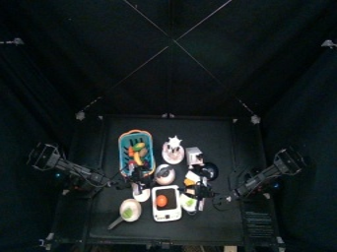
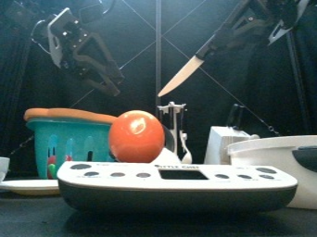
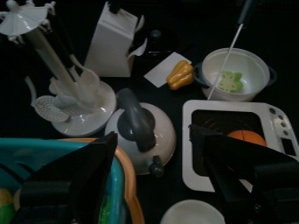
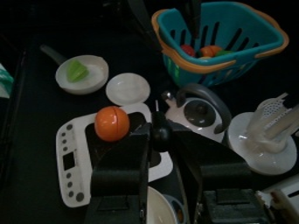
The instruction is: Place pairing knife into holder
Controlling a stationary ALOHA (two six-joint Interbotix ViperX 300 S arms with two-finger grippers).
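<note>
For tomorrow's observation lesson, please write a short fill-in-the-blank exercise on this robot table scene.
1. The right hand holds a ____ with a black handle in the air.
2. The round orange fruit sits on the white ____ hob.
3. The left hand hangs open and ____.
4. The basket of toy food is ____ in colour.

Missing words: knife; kitchen; empty; teal

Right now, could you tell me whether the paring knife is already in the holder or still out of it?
Out. The knife hangs tilted in the air, gripped by the right end effector, above the white holder.
</note>
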